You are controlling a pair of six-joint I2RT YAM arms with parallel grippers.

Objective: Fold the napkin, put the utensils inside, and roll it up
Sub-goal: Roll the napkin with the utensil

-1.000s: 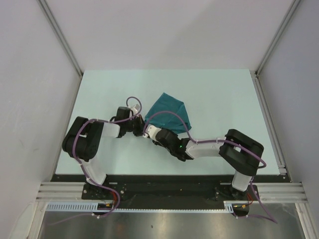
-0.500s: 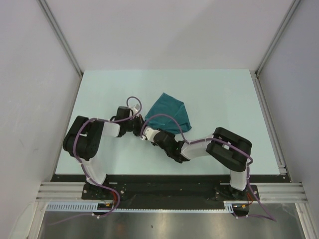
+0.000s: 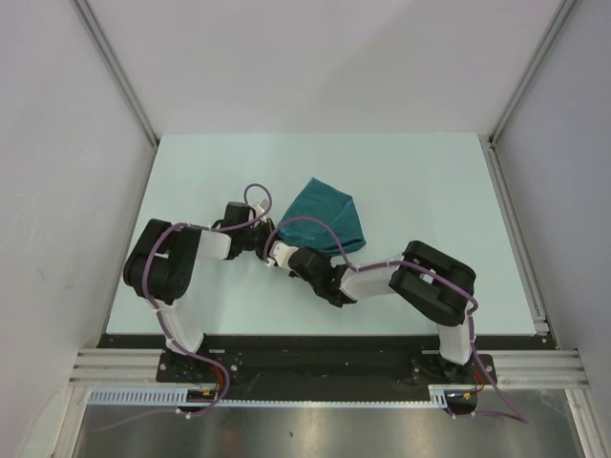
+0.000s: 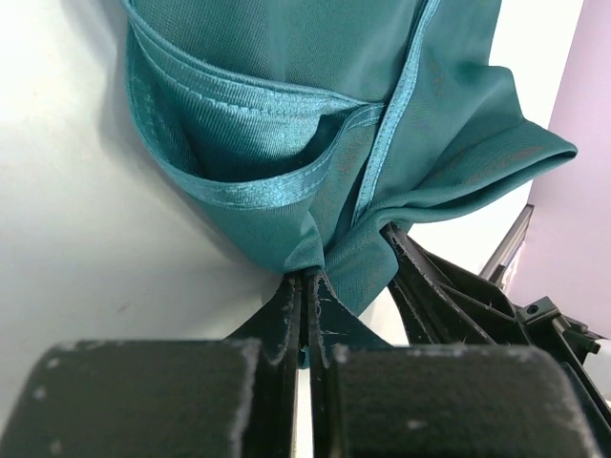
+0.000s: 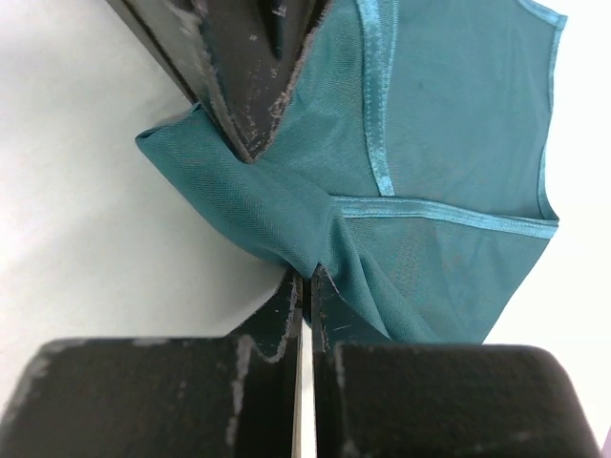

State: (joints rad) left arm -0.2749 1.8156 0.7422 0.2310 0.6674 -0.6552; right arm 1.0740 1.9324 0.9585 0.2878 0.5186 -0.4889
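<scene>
The right arm (image 3: pixel 434 281) had tucked in leftward, while right gripper (image 3: pixel 278 253) closed and left gripper (image 3: pixel 264 239) kept the napkin (image 3: pixel 325 215) corner pinched.

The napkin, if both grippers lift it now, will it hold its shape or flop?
Probably floppy: the napkin bunches in soft folds where the left gripper and right gripper pinch it. Its slight sheen suggests it could slip. It looks thin, so likely light.

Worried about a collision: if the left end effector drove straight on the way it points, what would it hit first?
The napkin, which the left end effector pinches; the right end effector sits close alongside, though depth is unclear.
</scene>
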